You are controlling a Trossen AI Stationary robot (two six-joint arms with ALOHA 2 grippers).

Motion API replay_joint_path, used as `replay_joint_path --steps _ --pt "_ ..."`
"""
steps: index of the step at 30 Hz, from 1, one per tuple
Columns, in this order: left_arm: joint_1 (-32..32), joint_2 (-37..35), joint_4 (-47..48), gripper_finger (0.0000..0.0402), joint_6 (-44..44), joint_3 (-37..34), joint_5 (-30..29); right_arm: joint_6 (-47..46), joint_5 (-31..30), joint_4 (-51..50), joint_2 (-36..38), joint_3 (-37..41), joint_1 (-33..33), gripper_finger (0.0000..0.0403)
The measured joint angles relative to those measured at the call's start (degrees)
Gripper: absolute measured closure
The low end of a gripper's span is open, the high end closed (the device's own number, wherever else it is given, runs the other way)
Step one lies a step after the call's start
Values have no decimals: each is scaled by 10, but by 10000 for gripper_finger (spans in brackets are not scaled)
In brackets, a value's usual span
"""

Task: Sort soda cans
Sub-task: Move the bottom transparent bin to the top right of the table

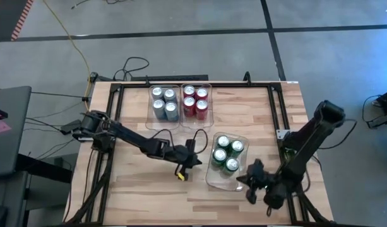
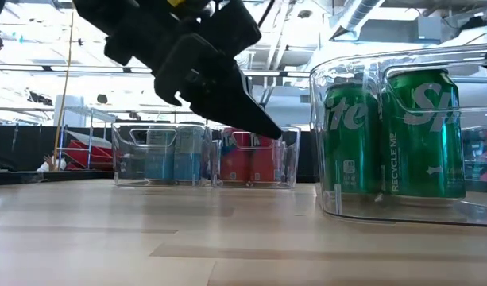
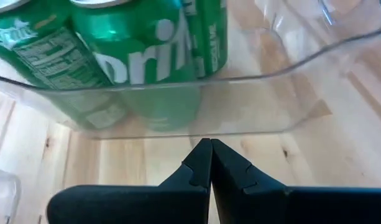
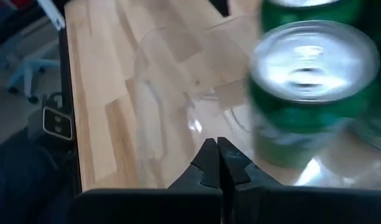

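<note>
Nearest bin [image 2: 402,210]: clear plastic, sitting on the wooden table [image 2: 148,246] at the low camera's near right, walling in the green cans [image 2: 422,131] on every side.
Green cans: four standing upright and packed together toward the far end of that bin, the near end lying bare in the high view.
Left gripper [image 3: 210,158]: fingers pressing together, holding nothing, pointing at the bin's clear wall just beside it with the green cans showing through; in the high view it is sitting left of the bin [image 1: 194,161].
Left arm [image 2: 187,56]: hanging in from above in the low view, partly blocking the bins behind it.
Right gripper [image 4: 216,155]: fingers meeting tip to tip, gripping nothing, sitting at the green bin's near right corner [image 1: 251,176], one green can looming close in its own camera.
Grey cans [image 1: 164,102]: four standing in a clear bin [image 1: 150,116] at the table's far side, left of centre.
Red cans [image 1: 195,101]: four standing in the neighbouring clear bin [image 1: 209,116], the two bins touching side by side.
Frame [image 1: 193,84]: black rails running round the table edge.
Cables [image 1: 133,65]: dark loops lying on the floor beyond the far edge, with a yellow cord [image 1: 73,41] trailing away.
Background: shelving and ceiling pipes showing beyond the table in the low view.
</note>
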State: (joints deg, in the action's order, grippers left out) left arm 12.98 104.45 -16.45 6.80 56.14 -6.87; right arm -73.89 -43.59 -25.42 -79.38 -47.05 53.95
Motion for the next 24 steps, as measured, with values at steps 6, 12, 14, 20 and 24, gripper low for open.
replay_joint_path --steps 6,12,14,20,24 --pt "34 1 13 401 -4 0 -33 50 0 -2 -90 -68 -6 403" --pt "41 1 16 402 0 0 -52 111 0 -7 -141 -107 -32 403" --pt "41 1 16 402 -1 0 -55 114 0 -15 -150 -110 -41 403" --pt "40 1 27 402 -1 0 -59 59 -13 -89 -156 -110 -50 403" --pt "40 1 32 401 -1 0 -59 -1 -36 -150 -154 -110 -41 403"
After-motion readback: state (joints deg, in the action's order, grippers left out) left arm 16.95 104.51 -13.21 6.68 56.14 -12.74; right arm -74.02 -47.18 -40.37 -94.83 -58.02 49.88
